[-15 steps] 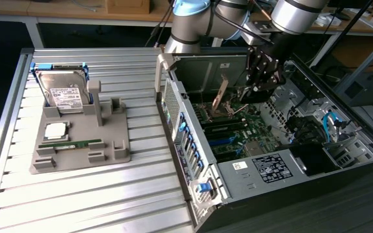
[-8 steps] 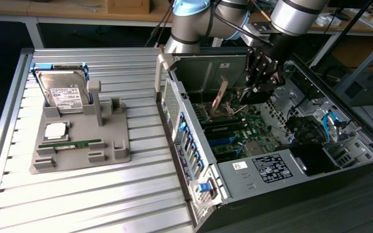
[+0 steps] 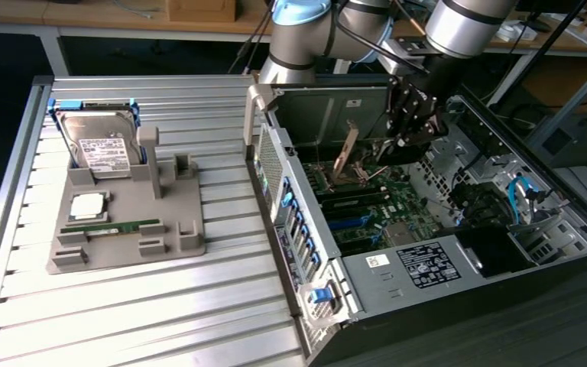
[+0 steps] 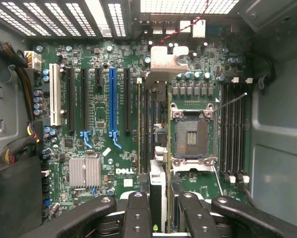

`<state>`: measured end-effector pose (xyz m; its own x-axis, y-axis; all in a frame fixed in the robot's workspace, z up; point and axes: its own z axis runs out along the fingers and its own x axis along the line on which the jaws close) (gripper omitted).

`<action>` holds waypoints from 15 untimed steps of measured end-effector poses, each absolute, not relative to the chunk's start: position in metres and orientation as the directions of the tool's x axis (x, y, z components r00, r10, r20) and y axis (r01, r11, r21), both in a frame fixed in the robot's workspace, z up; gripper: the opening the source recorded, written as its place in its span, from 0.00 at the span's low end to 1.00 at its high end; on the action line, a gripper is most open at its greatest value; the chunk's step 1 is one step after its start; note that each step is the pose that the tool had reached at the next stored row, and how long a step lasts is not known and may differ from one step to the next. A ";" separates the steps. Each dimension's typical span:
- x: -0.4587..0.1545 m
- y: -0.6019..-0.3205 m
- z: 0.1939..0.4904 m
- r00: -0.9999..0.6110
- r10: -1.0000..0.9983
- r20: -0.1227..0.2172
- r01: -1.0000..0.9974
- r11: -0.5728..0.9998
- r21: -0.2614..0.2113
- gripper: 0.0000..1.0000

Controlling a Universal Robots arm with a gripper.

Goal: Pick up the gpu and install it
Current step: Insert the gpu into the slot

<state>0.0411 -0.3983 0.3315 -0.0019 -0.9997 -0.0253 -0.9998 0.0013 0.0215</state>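
Observation:
The gpu (image 3: 348, 153) is a dark card hanging tilted inside the open computer case (image 3: 304, 252), above the green motherboard (image 3: 375, 206). My gripper (image 3: 400, 144) reaches down into the case beside it. In the wrist view the gpu (image 4: 158, 178) appears edge-on, running away from the black fingers (image 4: 138, 213) toward its silver end bracket (image 4: 163, 57). The gripper (image 4: 160, 201) is shut on the card, one finger on each side. The card sits over the board between the black expansion slots and the CPU socket (image 4: 192, 134); whether it touches a slot cannot be told.
A blue slot (image 4: 112, 104) and a white slot (image 4: 53, 94) lie beside the black ones. On the slatted table, a grey fixture (image 3: 171, 245) holds a hard drive (image 3: 100, 145), a processor (image 3: 88, 205) and a green memory stick (image 3: 110, 227). Cables (image 4: 19, 144) and case walls crowd the sides.

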 end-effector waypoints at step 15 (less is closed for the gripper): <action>0.040 -0.409 0.330 -0.002 -1.000 -0.025 -1.000 0.001 0.021 0.27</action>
